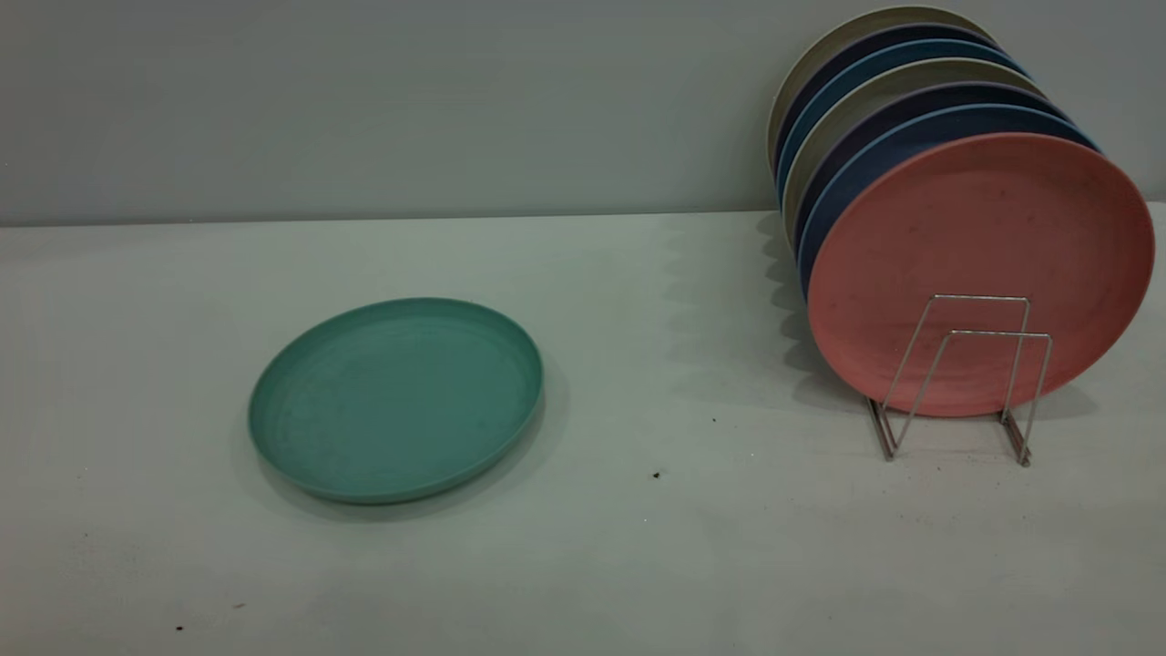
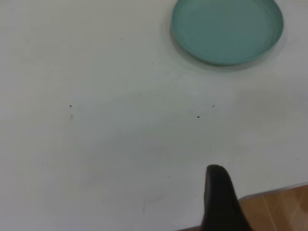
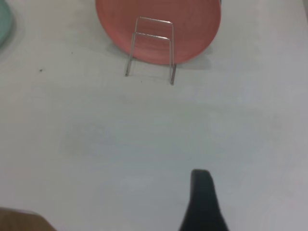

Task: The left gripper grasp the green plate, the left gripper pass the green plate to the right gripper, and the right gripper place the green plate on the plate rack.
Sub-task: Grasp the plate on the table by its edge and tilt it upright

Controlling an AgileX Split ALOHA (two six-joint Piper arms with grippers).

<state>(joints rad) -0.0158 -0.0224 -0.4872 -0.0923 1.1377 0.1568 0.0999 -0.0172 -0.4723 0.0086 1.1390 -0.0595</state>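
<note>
The green plate (image 1: 396, 399) lies flat on the white table at the left, nothing touching it. It also shows in the left wrist view (image 2: 227, 30), and its edge shows in the right wrist view (image 3: 4, 21). The plate rack (image 1: 956, 378) stands at the right, and in the right wrist view (image 3: 150, 45), with its front wire loops empty. Neither gripper shows in the exterior view. The left gripper (image 2: 216, 171) hangs over the table's near edge, far from the plate, as one dark tapered tip, empty. The right gripper (image 3: 200, 174) looks the same, well short of the rack.
A salmon-pink plate (image 1: 979, 273) stands upright in the rack behind the front loops, with several dark blue and grey plates (image 1: 874, 118) behind it. A grey wall runs behind the table. A wooden floor (image 2: 279, 207) shows past the table's edge.
</note>
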